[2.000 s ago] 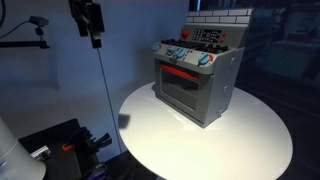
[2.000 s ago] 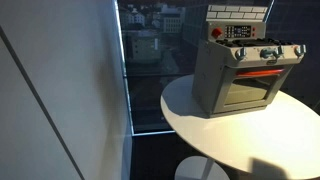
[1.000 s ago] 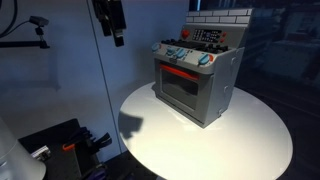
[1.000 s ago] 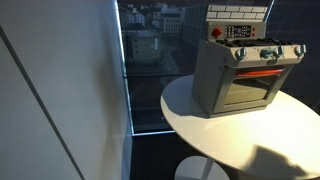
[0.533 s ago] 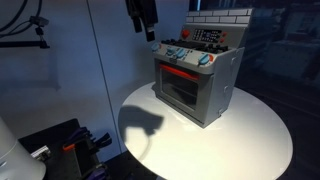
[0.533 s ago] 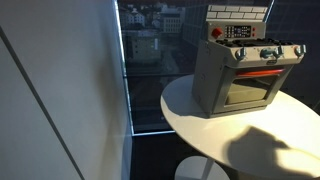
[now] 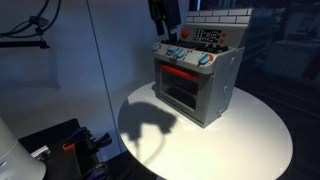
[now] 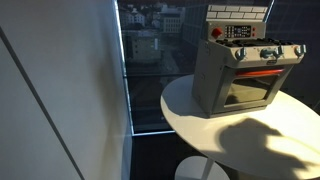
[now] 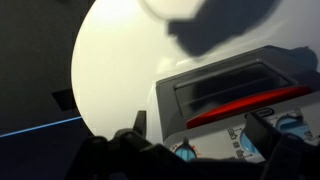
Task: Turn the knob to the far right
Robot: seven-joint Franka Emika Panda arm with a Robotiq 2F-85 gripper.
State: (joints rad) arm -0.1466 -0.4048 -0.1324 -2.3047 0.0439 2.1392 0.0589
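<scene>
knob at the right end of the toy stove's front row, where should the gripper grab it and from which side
Pinch the knob across its round rim, coming straight in at the front of the stove: it seems to jut from that panel, leaving opposite edges free.

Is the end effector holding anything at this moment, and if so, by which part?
Nothing is held: the end effector hovers open above the silver toy stove, clear of its small pale-blue right-end knob.
</scene>
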